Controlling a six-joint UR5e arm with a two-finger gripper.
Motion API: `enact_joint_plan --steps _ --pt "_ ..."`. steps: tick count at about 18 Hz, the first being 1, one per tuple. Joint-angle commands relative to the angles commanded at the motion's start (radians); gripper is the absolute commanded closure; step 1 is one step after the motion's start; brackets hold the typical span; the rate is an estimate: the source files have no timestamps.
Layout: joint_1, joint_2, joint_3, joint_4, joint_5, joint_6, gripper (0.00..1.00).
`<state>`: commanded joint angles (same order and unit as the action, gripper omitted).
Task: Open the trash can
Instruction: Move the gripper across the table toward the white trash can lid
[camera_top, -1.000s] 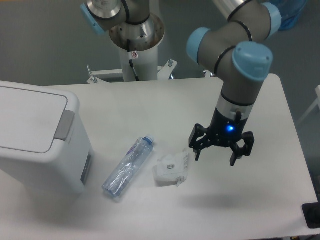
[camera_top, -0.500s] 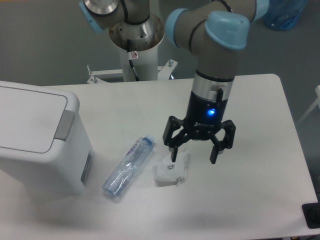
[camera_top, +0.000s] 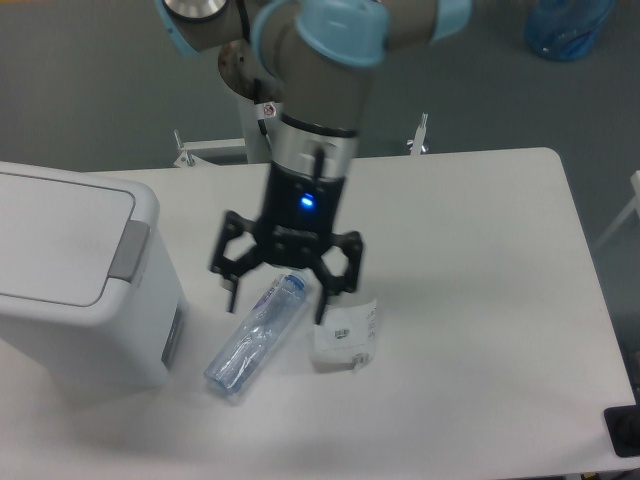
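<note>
The trash can (camera_top: 75, 275), lid shut, sits left of the spread, empty fingers (camera_top: 324, 300).

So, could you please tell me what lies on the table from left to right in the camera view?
Trash can → plastic bottle → crumpled white wrapper. The open tool hangs over the bottle's cap end, so it has no place of its own in the order.

A white table (camera_top: 480, 300) fills most of the frame, its far edge running across the upper middle. At the left edge sits the trash can (camera_top: 70, 280), lid shut. Lower centre lies a clear plastic bottle (camera_top: 255, 335) on its side, cap end toward the upper right. Just to its right rests a crumpled white packet (camera_top: 345, 338), close beside the bottle.
</note>
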<state>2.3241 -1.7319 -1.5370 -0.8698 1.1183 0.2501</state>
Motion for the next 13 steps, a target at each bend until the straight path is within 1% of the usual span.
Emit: enact_joint_plan --steps 4,8,10,13 --pt "-0.011 0.005 -0.037 0.000 0.005 -0.006 0.00" --pt "-0.012 0.054 -0.090 0.000 0.005 -0.017 0.00" --pt "-0.015 0.069 -0.092 0.000 0.006 -0.041 0.00" --pt "-0.023 0.071 -0.092 0.000 0.006 -0.072 0.00"
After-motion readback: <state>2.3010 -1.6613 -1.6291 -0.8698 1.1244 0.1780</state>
